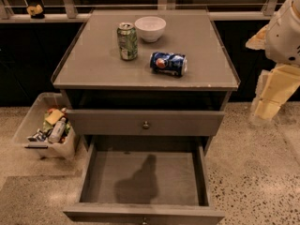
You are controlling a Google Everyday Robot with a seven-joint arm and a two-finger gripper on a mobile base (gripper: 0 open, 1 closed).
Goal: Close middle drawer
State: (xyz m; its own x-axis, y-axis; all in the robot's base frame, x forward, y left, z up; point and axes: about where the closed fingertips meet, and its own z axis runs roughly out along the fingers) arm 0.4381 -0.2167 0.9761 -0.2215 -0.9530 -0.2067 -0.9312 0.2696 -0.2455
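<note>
One bin left of open middle drawer; gripper far right

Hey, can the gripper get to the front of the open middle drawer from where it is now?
Probably yes. The gripper hangs right of the cabinet, above the floor, and nothing stands between it and the pulled-out front of the middle drawer.

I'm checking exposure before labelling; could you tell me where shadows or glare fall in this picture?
Camera view: a dark shadow blot on the floor of the open drawer; deep shade beneath the cabinet top; the gripper at the right edge is lit warm yellow.
</note>
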